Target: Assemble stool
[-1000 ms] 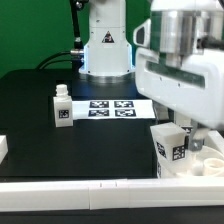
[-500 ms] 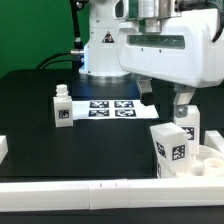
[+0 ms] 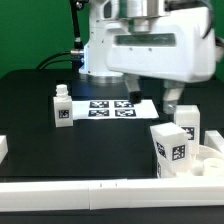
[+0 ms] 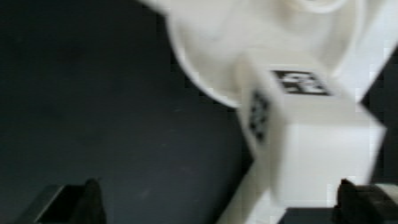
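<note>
Tabletop (image 3: pixel 30 115): black and matte, with a long white bar (image 3: pixel 80 190) running along its front edge.
Left edge: a small white block (image 3: pixel 3 148) sits at the exterior view's left, mostly cut off.
Lone leg (image 3: pixel 61 106): upright on the left half of the tabletop with its tag facing the camera. It stands near the marker board without touching it.
Marker board (image 3: pixel 110 107): lies flat in the middle of the tabletop and shows four tags.
Arm base (image 3: pixel 104 45): white, at the back edge behind the marker board.
Gripper (image 3: pixel 152 95): hangs above the right half of the tabletop.
Fingers (image 4: pixel 71 200): spread wide and released, gripping nothing. In the wrist view a tagged leg shows between the two dark tips. Whether it is at their height cannot be told.
Front leg (image 3: pixel 170 148): upright near the front right corner, with tags on two faces.
Rear leg (image 3: pixel 188 122): upright just behind the front leg. Whether they touch is unclear.
Seat (image 3: pixel 207 158): a white disc lying flat at the front right corner, partly hidden by the front leg.
</note>
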`<state>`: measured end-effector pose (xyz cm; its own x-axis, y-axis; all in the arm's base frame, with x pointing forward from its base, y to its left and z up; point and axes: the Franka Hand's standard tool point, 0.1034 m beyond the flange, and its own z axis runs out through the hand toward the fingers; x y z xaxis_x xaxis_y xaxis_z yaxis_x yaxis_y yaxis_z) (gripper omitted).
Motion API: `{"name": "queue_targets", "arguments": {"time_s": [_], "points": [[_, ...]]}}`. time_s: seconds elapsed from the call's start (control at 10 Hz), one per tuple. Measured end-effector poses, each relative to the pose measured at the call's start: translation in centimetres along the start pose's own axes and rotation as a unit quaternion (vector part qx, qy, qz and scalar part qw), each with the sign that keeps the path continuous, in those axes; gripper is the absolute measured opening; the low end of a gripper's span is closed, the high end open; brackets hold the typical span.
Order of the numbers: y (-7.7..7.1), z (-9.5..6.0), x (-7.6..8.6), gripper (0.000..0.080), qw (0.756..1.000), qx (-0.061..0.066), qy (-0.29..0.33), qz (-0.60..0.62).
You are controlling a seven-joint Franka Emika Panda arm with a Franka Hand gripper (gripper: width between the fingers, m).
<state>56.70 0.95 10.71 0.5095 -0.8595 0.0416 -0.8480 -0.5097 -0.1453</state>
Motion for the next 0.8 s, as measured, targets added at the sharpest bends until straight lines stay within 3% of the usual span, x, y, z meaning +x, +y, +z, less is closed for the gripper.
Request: {"name": "queue_targets", "arguments": {"time_s": [0.1,0.2,0.6,0.8], "points": [[1.3,-0.5,0.3,0.0648,1.000,0.000,-0.005,-0.024],[1.4,-0.5,0.0,0.0648,0.998,-0.005,-0.003,-0.056],[1.6,-0.2,0.1,0.0648,0.983,-0.008,-0.004,-0.184],[4.4,0.2,1.6,0.0648,0.932,-0.017,-0.016,-0.362]]}}
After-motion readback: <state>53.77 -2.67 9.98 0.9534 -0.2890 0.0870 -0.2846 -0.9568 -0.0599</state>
